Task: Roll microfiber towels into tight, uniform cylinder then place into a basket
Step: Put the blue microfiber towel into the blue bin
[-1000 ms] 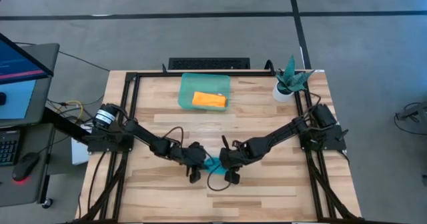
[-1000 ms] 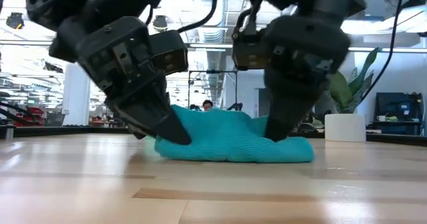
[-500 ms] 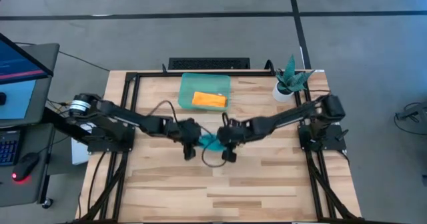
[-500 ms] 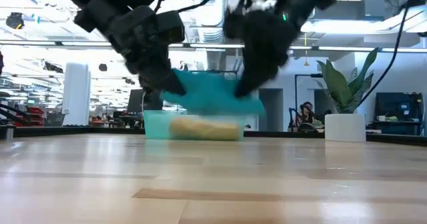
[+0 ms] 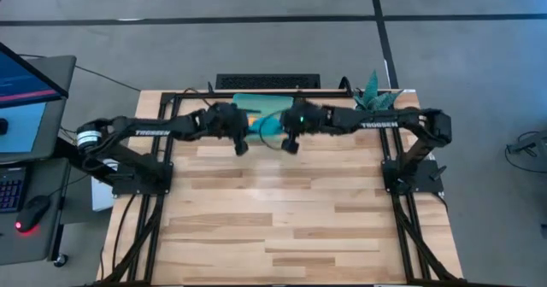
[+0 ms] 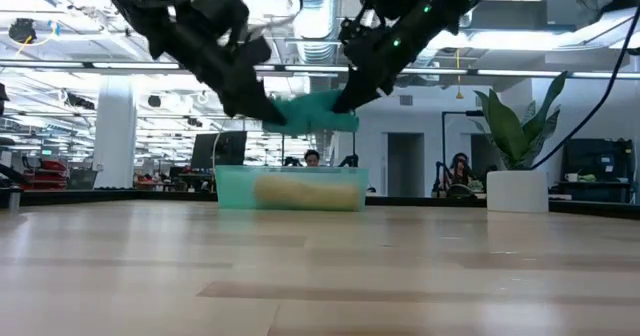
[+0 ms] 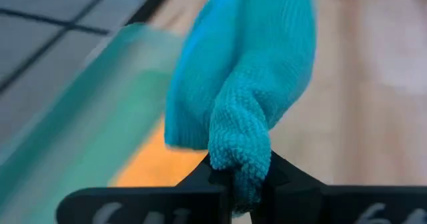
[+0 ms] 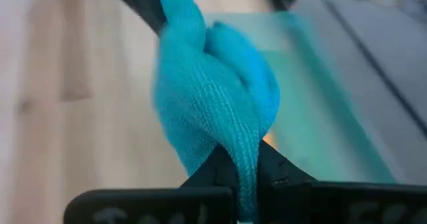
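Grippers, left [image 6: 272, 113] and right [image 6: 343, 100], each clamp one end of teal towel [image 6: 312, 112], held above basket [image 6: 232, 188] containing orange towel [image 6: 300, 191].

High cam top-down; low cam table-level; wrist cams close; all share towel [image 6: 312, 112].

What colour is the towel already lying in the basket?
Orange towel in the pale-green basket; the left wrist view shows it best.
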